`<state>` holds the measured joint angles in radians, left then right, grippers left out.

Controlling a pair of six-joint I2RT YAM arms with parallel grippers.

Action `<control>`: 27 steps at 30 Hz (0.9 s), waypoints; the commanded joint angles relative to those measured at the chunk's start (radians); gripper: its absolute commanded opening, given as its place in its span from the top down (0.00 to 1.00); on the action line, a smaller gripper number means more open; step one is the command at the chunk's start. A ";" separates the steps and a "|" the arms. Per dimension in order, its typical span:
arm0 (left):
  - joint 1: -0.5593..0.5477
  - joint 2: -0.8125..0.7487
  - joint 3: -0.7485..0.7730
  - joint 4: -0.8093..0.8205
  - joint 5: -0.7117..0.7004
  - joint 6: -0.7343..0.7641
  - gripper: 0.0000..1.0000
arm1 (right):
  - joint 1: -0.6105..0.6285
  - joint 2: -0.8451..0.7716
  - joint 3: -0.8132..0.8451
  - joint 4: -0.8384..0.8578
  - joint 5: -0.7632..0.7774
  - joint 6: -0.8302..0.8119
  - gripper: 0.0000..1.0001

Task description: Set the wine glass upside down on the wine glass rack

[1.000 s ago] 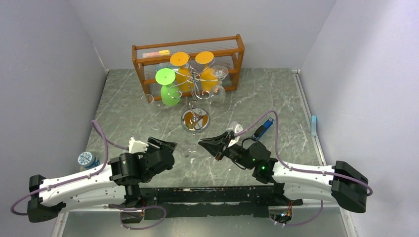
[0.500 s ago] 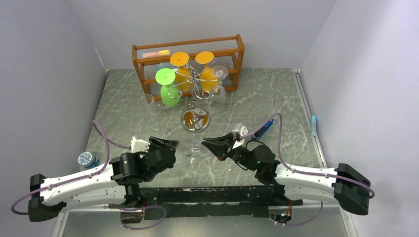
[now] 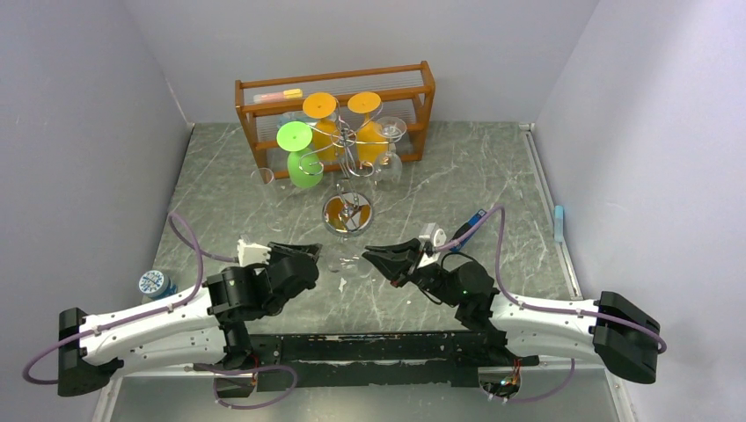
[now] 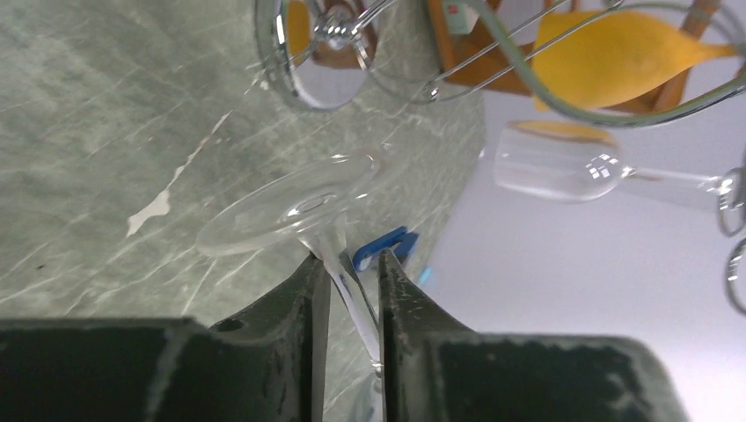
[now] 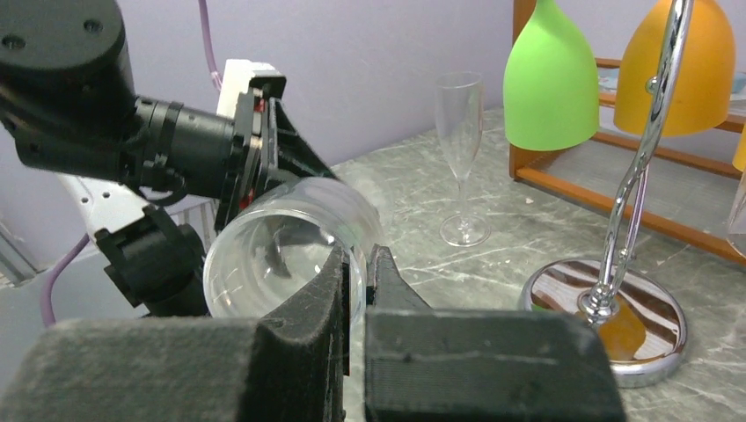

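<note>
We see the marble table [image 3: 493,176], with the wooden shelf [image 3: 422,88] at its far edge and the wine glass rack [image 3: 347,214] just before it. Nearer the arms, apart from the rack, the wine glass [image 5: 281,255] is held on its side. The right gripper [image 5: 356,259] pinches its rim tight. The left gripper [image 4: 350,264] has its jaws narrow around the stem, but we cannot tell whether they grip.

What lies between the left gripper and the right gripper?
A clear wine glass, tipped sideways. The left wrist view shows its stem between the fingers of the left gripper; the right wrist view shows the right gripper pinching its rim.
</note>
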<state>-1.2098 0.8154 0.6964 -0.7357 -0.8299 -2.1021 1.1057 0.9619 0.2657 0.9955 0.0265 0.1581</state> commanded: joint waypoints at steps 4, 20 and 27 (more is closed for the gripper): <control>0.031 0.010 -0.002 0.107 -0.014 -0.225 0.95 | 0.014 -0.026 -0.012 0.111 -0.060 0.033 1.00; 0.042 -0.039 -0.028 0.275 -0.221 0.162 0.95 | 0.014 -0.226 -0.082 -0.255 0.007 0.068 0.52; 0.042 -0.092 -0.054 0.435 -0.332 0.583 0.95 | 0.015 -0.384 -0.055 -0.514 0.034 0.089 0.36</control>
<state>-1.1622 0.7635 0.6579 -0.4679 -1.0286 -1.8179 1.1149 0.6395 0.1986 0.6651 0.0303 0.2298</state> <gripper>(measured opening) 0.112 0.616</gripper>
